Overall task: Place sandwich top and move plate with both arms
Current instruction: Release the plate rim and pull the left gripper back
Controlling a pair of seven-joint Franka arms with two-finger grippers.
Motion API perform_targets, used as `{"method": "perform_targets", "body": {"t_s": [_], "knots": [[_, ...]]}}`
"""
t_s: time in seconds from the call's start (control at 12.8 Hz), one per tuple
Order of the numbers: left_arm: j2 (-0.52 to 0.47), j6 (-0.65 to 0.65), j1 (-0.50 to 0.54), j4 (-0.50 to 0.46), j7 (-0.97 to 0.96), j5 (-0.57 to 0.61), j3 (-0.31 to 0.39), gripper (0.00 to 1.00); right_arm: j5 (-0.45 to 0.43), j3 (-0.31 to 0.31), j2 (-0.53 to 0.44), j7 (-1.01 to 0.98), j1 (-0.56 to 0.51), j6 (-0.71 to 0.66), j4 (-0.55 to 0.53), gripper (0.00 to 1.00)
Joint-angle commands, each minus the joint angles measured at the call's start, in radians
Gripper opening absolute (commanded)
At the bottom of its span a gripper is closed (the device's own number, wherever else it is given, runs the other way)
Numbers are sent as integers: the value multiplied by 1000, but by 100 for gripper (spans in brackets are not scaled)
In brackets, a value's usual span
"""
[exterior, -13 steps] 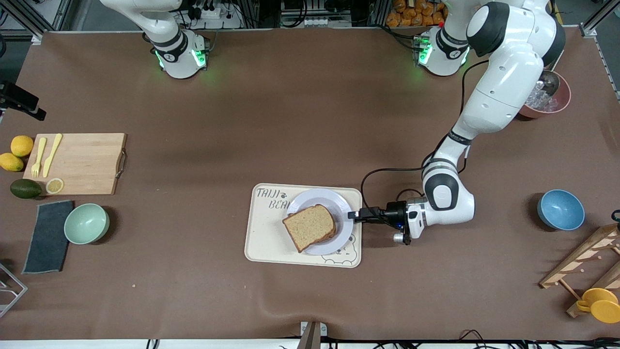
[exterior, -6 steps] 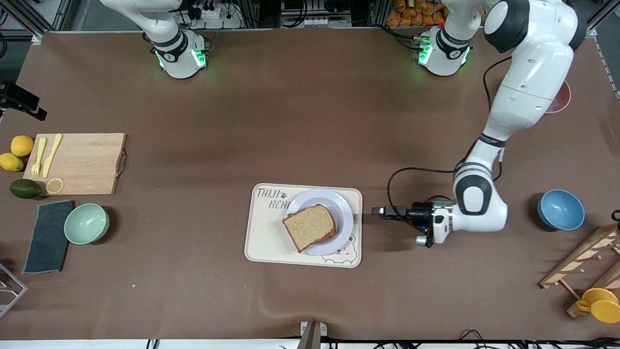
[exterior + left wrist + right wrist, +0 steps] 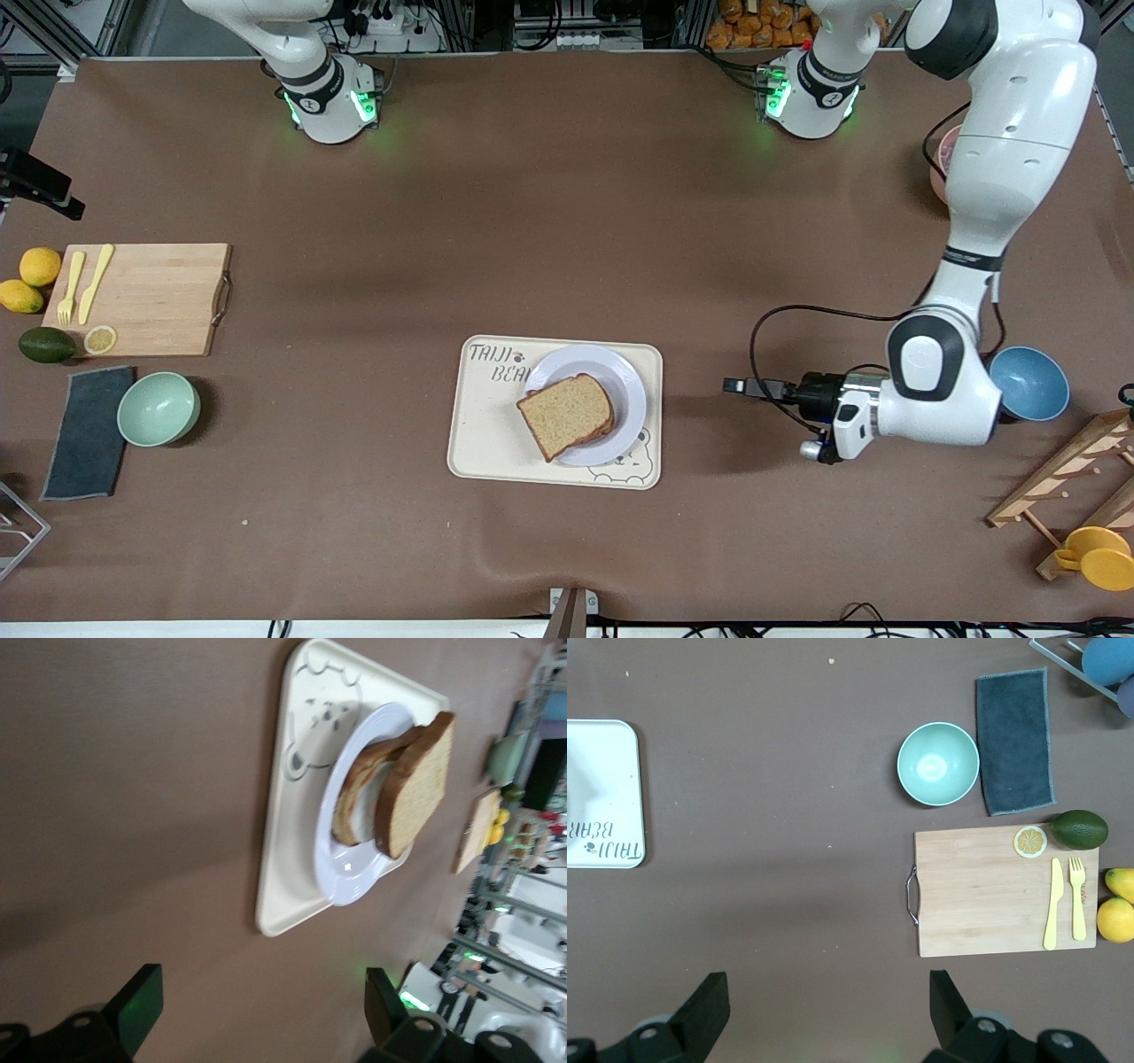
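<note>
Brown matting shows you the sandwich top (image 3: 565, 415) already on the plate (image 3: 625, 377) in the tray (image 3: 478, 443), while the left gripper (image 3: 737, 385), open and empty, sits toward its arm's end; the plate has been moved.

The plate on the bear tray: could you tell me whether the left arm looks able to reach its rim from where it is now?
Probably yes. The left gripper, open, points at the plate across bare tabletop, and nothing stands between them; the sandwich top leaves the rim on that side uncovered.
</note>
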Motion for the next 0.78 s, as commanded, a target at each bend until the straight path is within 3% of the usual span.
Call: {"method": "perform_targets", "body": {"t_s": [0.0,0.7], "knots": [[-56,-122,65,39,-60,108,1,100,-3,5,0,19,2,-15,17,100],[-427,-260,95,53,-209,590,13,100,-3,13,0,12,2,-15,25,100]]}}
